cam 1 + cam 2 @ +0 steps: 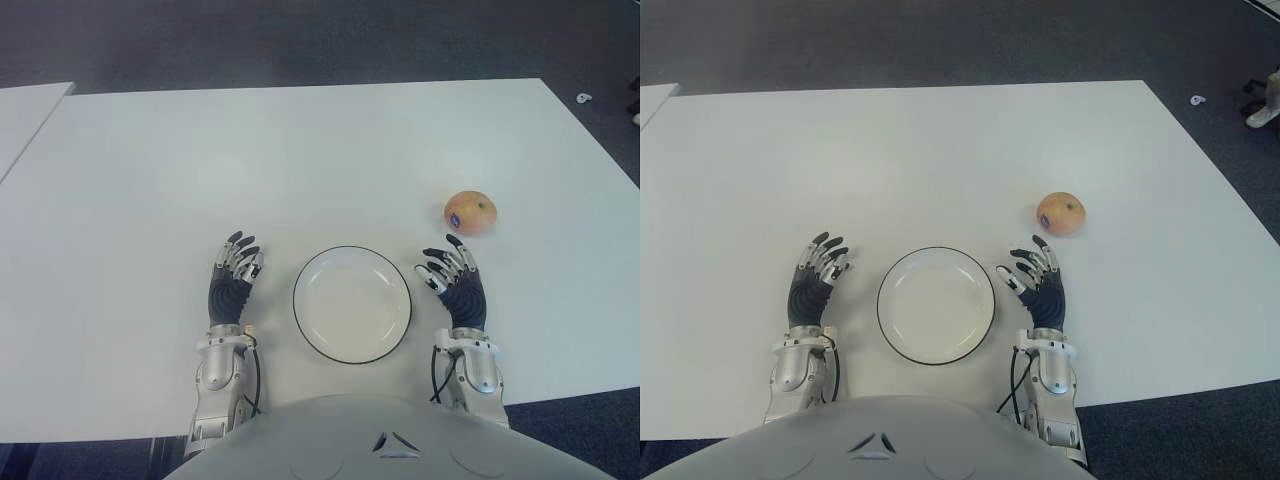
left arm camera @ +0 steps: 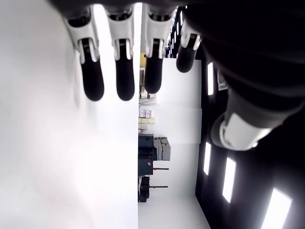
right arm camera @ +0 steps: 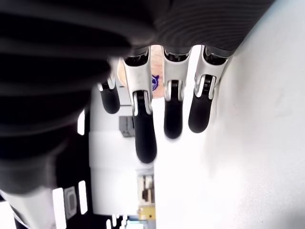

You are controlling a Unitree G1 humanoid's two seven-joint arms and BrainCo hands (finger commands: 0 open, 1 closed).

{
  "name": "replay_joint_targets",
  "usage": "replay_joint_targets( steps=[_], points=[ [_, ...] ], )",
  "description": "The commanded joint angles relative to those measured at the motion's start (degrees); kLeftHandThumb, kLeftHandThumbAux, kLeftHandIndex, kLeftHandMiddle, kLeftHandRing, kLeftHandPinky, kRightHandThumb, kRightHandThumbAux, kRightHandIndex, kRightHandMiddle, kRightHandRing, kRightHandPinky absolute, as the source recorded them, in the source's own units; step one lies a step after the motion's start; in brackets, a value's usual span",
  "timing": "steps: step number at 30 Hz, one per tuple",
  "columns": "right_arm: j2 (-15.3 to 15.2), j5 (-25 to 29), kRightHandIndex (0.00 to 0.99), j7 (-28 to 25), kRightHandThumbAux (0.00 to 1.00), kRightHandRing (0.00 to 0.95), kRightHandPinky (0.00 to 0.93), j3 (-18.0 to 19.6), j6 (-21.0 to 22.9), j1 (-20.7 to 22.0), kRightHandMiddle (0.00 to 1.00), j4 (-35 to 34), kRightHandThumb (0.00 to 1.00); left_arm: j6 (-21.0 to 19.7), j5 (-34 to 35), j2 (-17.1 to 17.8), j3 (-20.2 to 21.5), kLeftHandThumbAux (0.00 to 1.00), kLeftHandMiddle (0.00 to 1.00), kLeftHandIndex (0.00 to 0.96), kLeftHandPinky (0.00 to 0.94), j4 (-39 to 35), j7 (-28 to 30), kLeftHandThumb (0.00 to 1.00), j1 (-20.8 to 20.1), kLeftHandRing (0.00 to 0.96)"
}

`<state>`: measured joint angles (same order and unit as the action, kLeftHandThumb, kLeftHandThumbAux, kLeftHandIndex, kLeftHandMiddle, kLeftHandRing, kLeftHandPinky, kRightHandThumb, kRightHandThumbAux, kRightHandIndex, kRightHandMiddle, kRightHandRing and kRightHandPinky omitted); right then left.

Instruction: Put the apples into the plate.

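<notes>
The apple sits on the counter, beyond the empty right hand, whose fingers are spread. It looks firm, smooth and apt to roll, so wrap its sides. The left hand shows left of the plate, relaxed and empty.

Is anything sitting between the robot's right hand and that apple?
No. Only bare white table separates the right hand, open beside the plate, from the apple, as both eye views show.

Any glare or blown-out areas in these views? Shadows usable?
Eye views: even lighting, white table bright but the orange-red round apple and white black-rimmed plate read clearly, shadows faint. Left wrist view: table washed out beside the left robot hand. Right wrist view: right robot hand dark against overexposed table, apple mostly hidden behind fingers.
</notes>
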<state>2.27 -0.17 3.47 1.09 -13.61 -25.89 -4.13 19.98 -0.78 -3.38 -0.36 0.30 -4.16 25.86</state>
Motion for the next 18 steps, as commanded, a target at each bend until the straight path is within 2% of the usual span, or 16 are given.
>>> replay_joint_targets(
  steps=[1, 9, 13, 18],
  points=[
    [0.43, 0.13, 0.126, -0.1, 0.847, 0.205, 0.095, -0.09, 2.22, -1.72, 0.275, 4.39, 0.494, -1.16, -0.09, 0.14, 0.29, 0.598, 0.229, 0.156, 0.347, 1.44, 0.08, 0.404, 0.55, 0.281],
    [0.73, 0.12, 0.118, 0.2, 0.866, 0.19, 0.112, -0.1, 1.4, -1.69, 0.253, 4.93, 0.511, -1.67, 0.26, 0.02, 0.32, 0.6, 0.23, 0.156, 0.351, 1.17, 0.18, 0.411, 0.61, 0.283],
    [0.84, 0.05, 0.114, 0.29, 0.863, 0.206, 0.163, -0.09, 0.93, -1.68, 0.257, 5.11, 0.527, -1.53, 0.39, 0.05, 0.28, 0.604, 0.229, 0.155, 0.353, 1.05, 0.27, 0.415, 0.69, 0.285],
    [0.9, 0.39, 0.111, 0.23, 0.846, 0.225, 0.171, 0.12, 0.56, -1.55, 0.273, 5.34, 0.562, -1.36, 0.05, -0.01, 0.1, 0.606, 0.231, 0.16, 0.353, 0.98, 0.09, 0.408, 0.77, 0.287]
  ],
)
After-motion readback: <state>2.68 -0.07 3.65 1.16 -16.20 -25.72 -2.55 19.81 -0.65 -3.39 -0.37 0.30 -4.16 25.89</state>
